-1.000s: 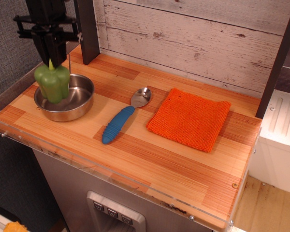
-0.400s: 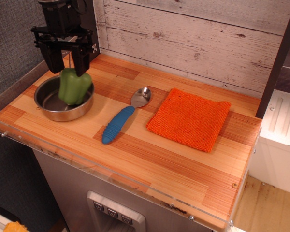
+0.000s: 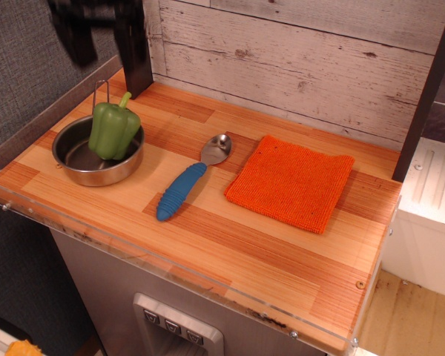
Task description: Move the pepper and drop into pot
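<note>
The counter point(image 3: 282, 252) looks the same at its near edge as it did a moment ago. The blue-handled spoon point(image 3: 189, 185) lies in the middle with its bowl pointing away, and the orange cloth point(image 3: 291, 182) lies flat just to its right; neither has shifted.

The change is at the far left. A second ago the pepper point(image 3: 113, 129) hung gripped by its stem over the pot point(image 3: 96, 157); less than half a second ago the open fingers straddled it low over the right side of the pot. Now it is free of them. It sits upright inside the pot, leaning toward the right wall, its stem tilted up and to the right, with the pot's thin wire handle standing just behind and left of it. The pot itself is where it was, near the left front corner of the counter.

The gripper point(image 3: 89, 26) has risen to the top left corner of the view, well above and slightly left of the pepper, with clear space between them. It shows only as a dark motion-blurred shape in front of the grey wall and the dark post. It holds nothing, but the blur hides whether its fingers are spread or closed. Little of the arm shows; it is cut off by the top edge.
</note>
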